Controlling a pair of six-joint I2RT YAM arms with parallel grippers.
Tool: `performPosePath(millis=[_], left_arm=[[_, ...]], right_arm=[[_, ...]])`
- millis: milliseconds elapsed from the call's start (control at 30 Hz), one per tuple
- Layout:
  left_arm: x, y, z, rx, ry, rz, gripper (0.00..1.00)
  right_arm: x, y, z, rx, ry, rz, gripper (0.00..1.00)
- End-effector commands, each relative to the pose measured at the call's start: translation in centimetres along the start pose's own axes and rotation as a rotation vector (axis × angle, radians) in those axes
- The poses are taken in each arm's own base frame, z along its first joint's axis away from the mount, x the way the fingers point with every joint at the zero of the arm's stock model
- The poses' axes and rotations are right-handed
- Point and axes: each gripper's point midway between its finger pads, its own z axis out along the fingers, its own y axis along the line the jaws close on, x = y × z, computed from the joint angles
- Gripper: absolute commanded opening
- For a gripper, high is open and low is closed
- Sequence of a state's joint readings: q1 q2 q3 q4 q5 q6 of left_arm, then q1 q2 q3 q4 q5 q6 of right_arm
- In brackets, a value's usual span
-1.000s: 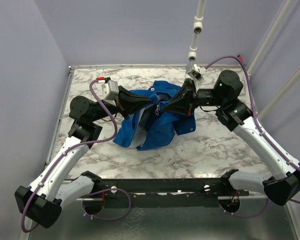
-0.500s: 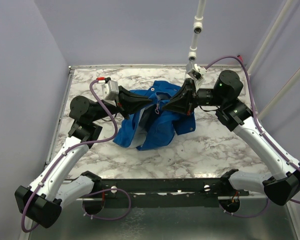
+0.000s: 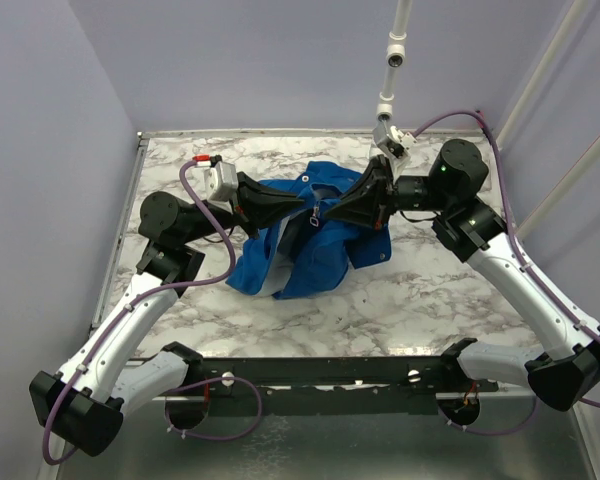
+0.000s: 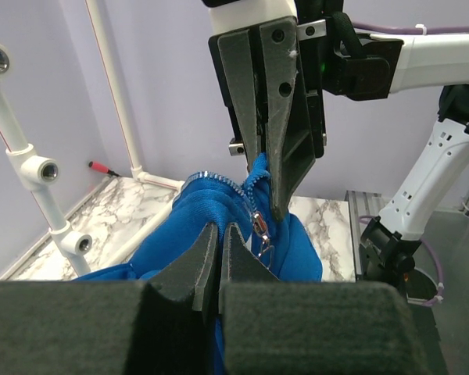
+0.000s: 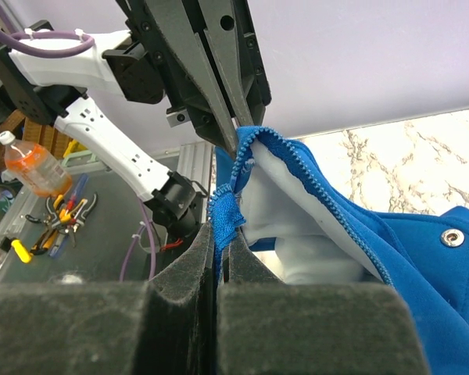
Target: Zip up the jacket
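Observation:
The royal-blue jacket (image 3: 310, 240) lies bunched on the marble table, its middle lifted between both grippers. My left gripper (image 3: 302, 203) comes from the left and is shut on a fold of the jacket (image 4: 187, 226) just left of the zipper. The silver zipper pull (image 4: 260, 228) hangs free beside my left fingers (image 4: 238, 254). My right gripper (image 3: 332, 212) comes from the right and is shut on the blue zipper tape end (image 5: 225, 215). The pale lining (image 5: 289, 226) and open zipper teeth (image 5: 320, 191) show in the right wrist view. The two grippers almost touch tip to tip.
A white pipe frame (image 3: 390, 60) stands at the table's back right. The raised table edge (image 3: 120, 240) runs along the left. Beyond the table, a bottle (image 5: 31, 168) and hand tools (image 5: 62, 211) lie on a side surface.

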State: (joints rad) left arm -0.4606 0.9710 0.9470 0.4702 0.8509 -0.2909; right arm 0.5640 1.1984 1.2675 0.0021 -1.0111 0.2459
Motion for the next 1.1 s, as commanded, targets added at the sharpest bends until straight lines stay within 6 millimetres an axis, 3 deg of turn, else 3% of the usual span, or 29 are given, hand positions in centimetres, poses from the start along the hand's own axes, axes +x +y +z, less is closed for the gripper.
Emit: performPosePath(millis=[0, 500, 800, 1067], left_arm=[[-1.7, -1.6, 0.3, 0.073, -0.040, 0.091, 0.00], [-1.1, -2.4, -0.1, 0.122, -0.041, 0.226, 0.00], [-0.4, -1.4, -0.6, 0.089, -0.040, 0.448, 0.00], [-1.0, -0.6, -0.5, 0.047, -0.048, 0.487, 0.00]], right_arm=[[-2.9, 1.9, -0.1, -0.050, -0.054, -0.076, 0.01], [-3.3, 1.6, -0.3, -0.020, -0.058, -0.037, 0.01], [-3.5, 2.3, -0.8, -0.030, -0.053, 0.013, 0.01], [-2.3, 2.5, -0.9, -0.049, -0.007, 0.057, 0.01]])
